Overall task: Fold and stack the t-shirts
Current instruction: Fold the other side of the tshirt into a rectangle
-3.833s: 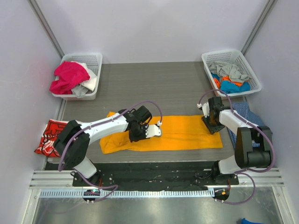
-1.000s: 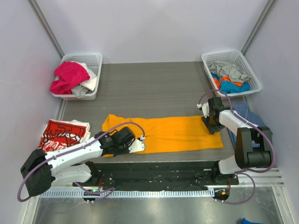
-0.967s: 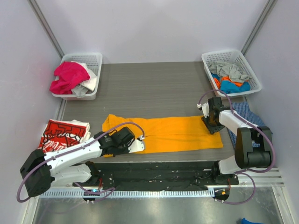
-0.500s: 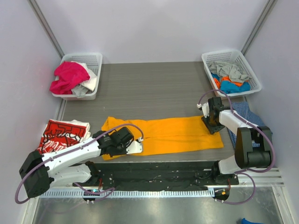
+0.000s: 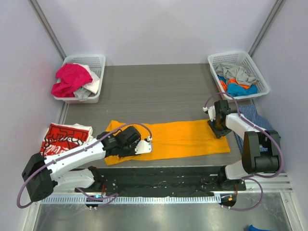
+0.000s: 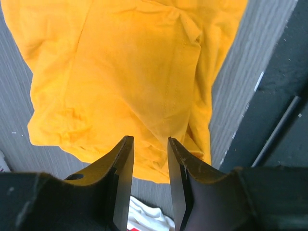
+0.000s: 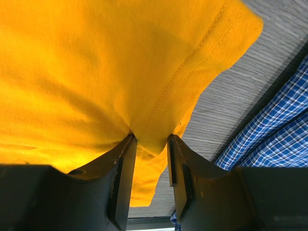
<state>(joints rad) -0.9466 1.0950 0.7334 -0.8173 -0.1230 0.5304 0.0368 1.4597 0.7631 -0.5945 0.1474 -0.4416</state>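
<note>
The orange t-shirt point(image 5: 187, 137) lies folded in a long strip across the near part of the table. Its bunched left end fills the left wrist view point(image 6: 130, 72). My left gripper point(image 5: 144, 147) hovers over that end, open point(image 6: 150, 139), with nothing between the jaws. My right gripper point(image 5: 217, 127) sits on the strip's right end. Its jaws point(image 7: 150, 137) are part open around a raised fold of the orange cloth point(image 7: 96, 72). The red t-shirt with white lettering point(image 5: 62, 137) lies folded at the table's left edge. A white bit of it point(image 6: 144, 221) shows under my left fingers.
A white basket point(image 5: 98, 57) of pink and white clothes stands back left. Another basket point(image 5: 240, 54) with grey, blue and orange clothes stands back right. A blue checked cloth point(image 5: 250, 118) point(image 7: 279, 125) lies right of the orange shirt. The black front rail point(image 5: 159, 173) point(image 6: 284, 96) runs just below the shirt.
My left gripper has opened and let go of the orange shirt's left end, shifting slightly left and up. The right gripper has stayed where it was.
</note>
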